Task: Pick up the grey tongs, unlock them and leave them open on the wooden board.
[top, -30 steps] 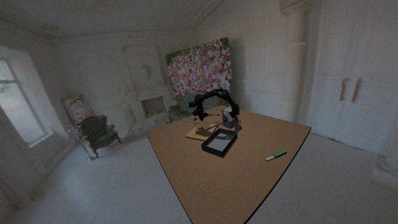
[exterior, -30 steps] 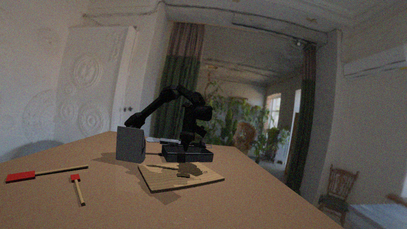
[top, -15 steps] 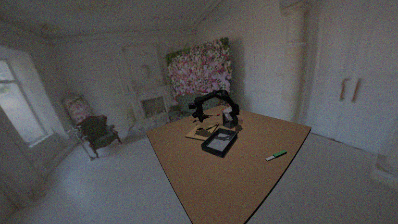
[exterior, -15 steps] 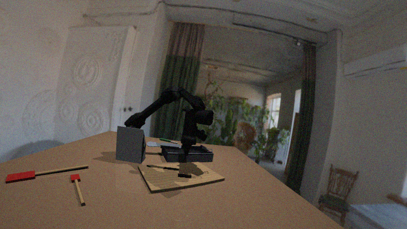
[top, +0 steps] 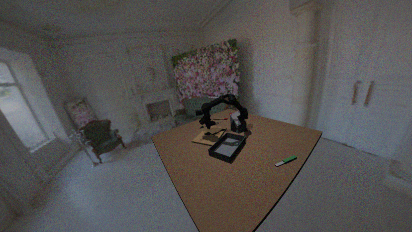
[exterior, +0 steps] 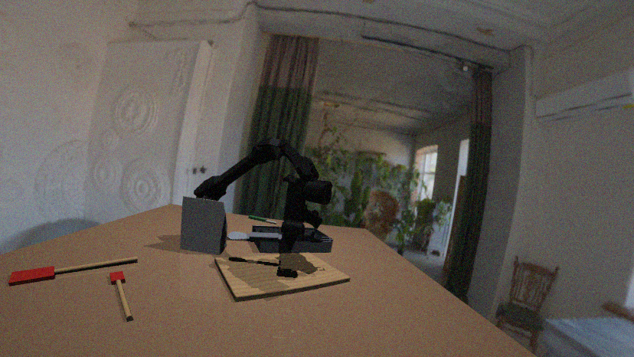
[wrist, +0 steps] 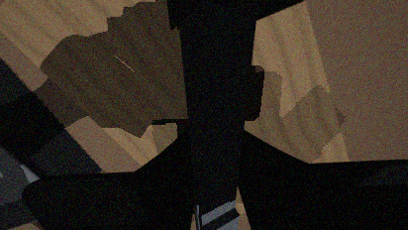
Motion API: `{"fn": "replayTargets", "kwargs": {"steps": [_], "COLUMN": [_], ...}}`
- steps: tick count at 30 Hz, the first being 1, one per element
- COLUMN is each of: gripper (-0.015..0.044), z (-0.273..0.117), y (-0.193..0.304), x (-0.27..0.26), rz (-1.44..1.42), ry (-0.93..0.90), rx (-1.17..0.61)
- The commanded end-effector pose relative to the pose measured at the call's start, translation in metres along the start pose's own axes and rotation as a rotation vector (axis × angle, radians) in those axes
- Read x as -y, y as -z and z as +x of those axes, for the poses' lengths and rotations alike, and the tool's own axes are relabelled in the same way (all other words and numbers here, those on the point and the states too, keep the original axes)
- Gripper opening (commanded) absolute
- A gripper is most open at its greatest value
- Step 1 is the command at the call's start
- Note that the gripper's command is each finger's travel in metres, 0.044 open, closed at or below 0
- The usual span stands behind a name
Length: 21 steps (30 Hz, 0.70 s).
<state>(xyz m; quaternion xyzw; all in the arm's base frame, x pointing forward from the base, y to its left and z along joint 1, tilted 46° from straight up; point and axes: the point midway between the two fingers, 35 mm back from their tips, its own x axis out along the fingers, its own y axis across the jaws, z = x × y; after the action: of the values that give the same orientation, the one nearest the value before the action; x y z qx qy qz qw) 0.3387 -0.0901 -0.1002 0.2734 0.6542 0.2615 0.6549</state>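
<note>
My gripper (top: 208, 126) (exterior: 287, 243) (wrist: 211, 129) is shut on the grey tongs (exterior: 266, 240) (wrist: 218, 99) and holds them above the wooden board (top: 198, 141) (exterior: 248, 289) (wrist: 292, 45). The tongs look about level in the exterior view, with a light rounded end toward the arm's base. In the wrist view they form one narrow dark bar between the fingers, their arms close together. The lock near the hinge is too dark to make out. Shadows lie on the board. The black roasting tin (top: 220, 156) (exterior: 315, 245) stands beside the board.
A grey block (exterior: 201, 225) stands by the arm's base. Two red-headed tools, a longer one (exterior: 33, 275) and a shorter one (exterior: 116, 277), lie on the table. A green-handled tool (top: 289, 159) (exterior: 257, 217) lies beyond the tin from the board.
</note>
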Motion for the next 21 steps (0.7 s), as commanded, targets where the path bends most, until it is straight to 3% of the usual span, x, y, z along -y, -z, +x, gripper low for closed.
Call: {"fn": "replayTargets", "kwargs": {"steps": [1, 21], "gripper": [-0.015, -0.015], "z": [0.007, 0.038], "y": [0.002, 0.005], "x": [0.001, -0.001], "rz": [0.013, 0.013], "ry": [-0.007, -0.011], "rx": [-0.001, -0.001]}}
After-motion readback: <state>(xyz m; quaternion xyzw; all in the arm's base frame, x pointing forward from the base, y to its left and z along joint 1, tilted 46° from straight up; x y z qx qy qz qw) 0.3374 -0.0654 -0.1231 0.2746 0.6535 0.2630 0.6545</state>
